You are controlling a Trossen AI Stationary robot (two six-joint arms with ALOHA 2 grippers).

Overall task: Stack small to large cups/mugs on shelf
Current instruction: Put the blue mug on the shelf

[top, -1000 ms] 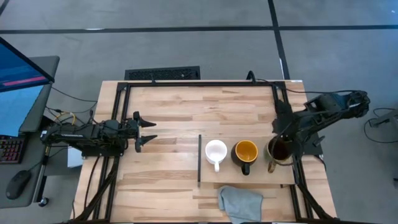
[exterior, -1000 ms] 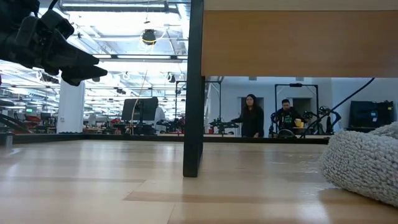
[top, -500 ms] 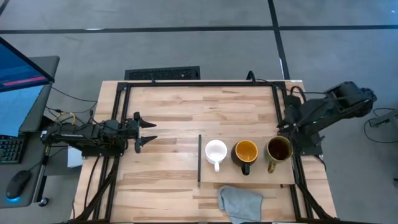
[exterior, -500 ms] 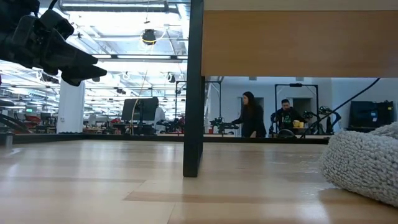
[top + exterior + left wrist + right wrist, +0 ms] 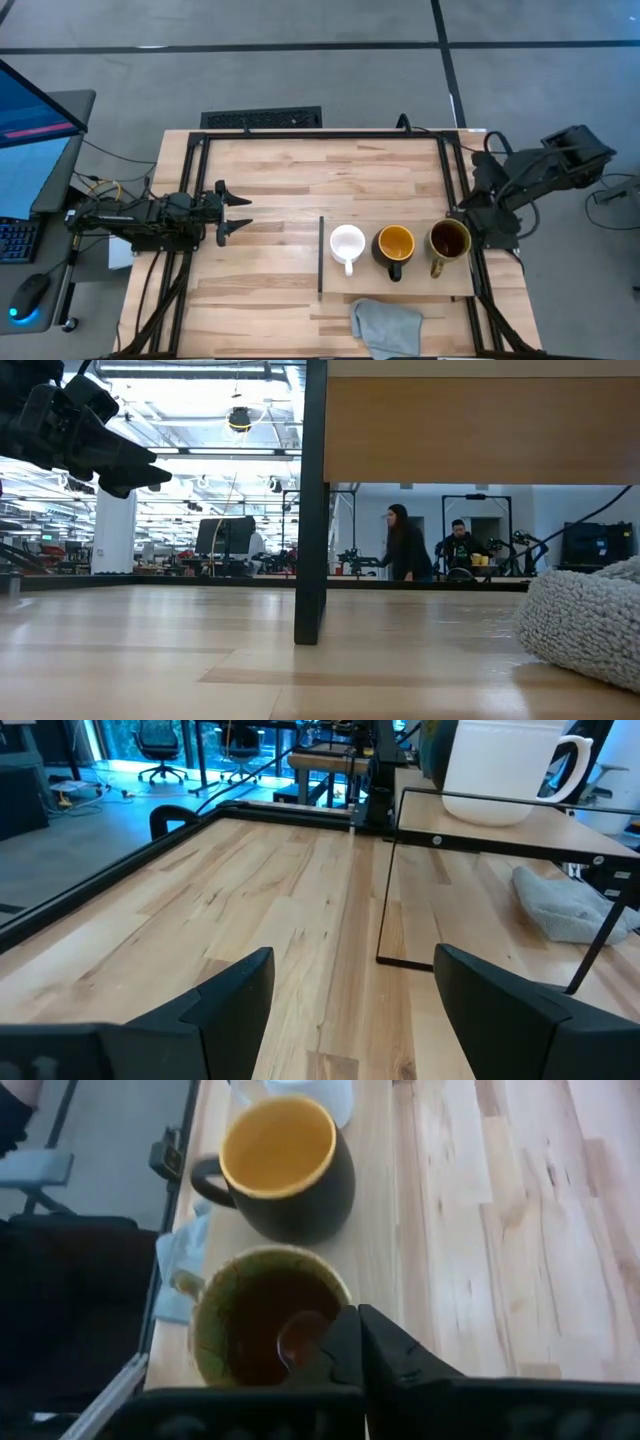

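Mugs stand in a row on the shelf (image 5: pixel 400 285): the olive-brown mug (image 5: pixel 449 243) is nearest the right gripper (image 5: pixel 352 1342), the black mug with the yellow-orange inside (image 5: pixel 394 247) is next beyond it, and the small white mug (image 5: pixel 347 245) is farthest, by the shelf's thin dark strip (image 5: pixel 321 255). All three sit upright and side by side, not nested.

The right gripper has its fingers pressed together with nothing between them. It hangs just above and to the outer side of the olive-brown mug, clear of its rim; in the right wrist view the closed fingertips overlap that mug's dark inside, with the black mug past it and only a sliver of the white one at the edge.

The left gripper (image 5: pixel 232 211) waits well away, over bare table (image 5: pixel 300 170) on the far side of the dark strip from the mugs, its fingers spread wide and empty. From its wrist camera the white mug shows on the raised board, with a grey cloth (image 5: pixel 565 905) lying on the table below and beside the shelf.

The grey cloth sits at the table's near edge, partly under the shelf's long side, roughly between the white and black mugs. Nothing stands between the right gripper and the mugs.

Beyond the table, the low view shows two people (image 5: pixel 402 544) far off in the room among racks and equipment. A keyboard (image 5: pixel 15 240) and mouse (image 5: pixel 27 300) lie on a desk beside the left arm. No writing or labels can be read.
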